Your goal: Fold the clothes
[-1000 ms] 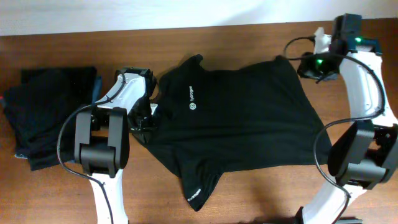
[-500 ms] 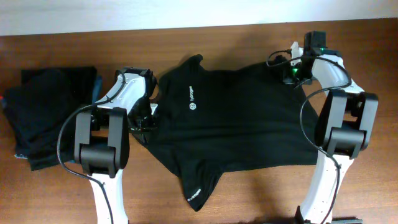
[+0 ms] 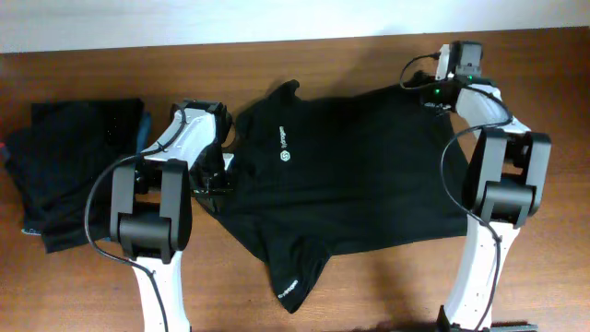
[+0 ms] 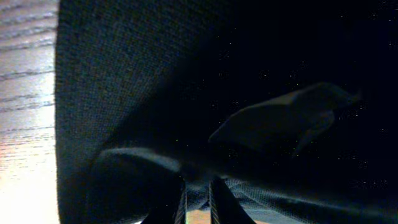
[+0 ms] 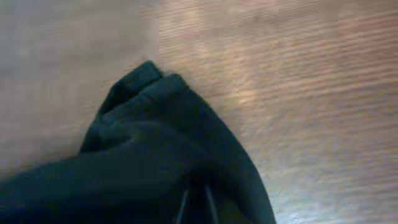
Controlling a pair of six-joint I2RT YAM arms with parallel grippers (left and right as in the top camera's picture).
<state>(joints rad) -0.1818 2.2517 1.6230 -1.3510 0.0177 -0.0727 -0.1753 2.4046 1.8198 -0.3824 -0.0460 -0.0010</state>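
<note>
A black shirt (image 3: 350,175) with a small white logo (image 3: 286,159) lies spread flat on the wooden table. My left gripper (image 3: 219,177) is at the shirt's left edge, by a sleeve. In the left wrist view its fingers (image 4: 196,196) are shut on dark fabric (image 4: 155,93). My right gripper (image 3: 433,95) is at the shirt's far right corner. In the right wrist view its fingers (image 5: 196,202) are shut on a bunched fold of the black fabric (image 5: 155,155). A stack of folded black clothes (image 3: 74,166) with a teal-blue edge (image 3: 145,129) lies at the far left.
The wooden table (image 3: 387,286) shows bare in front of the shirt and behind it along the back edge (image 3: 323,55). Both arm bases stand at the front, left (image 3: 152,221) and right (image 3: 502,194). Bare wood (image 5: 298,74) lies beyond the right gripper.
My right arm has swung in from the far right to the shirt's far right corner and now sits low on the fabric. The left arm and shirt have not moved.
</note>
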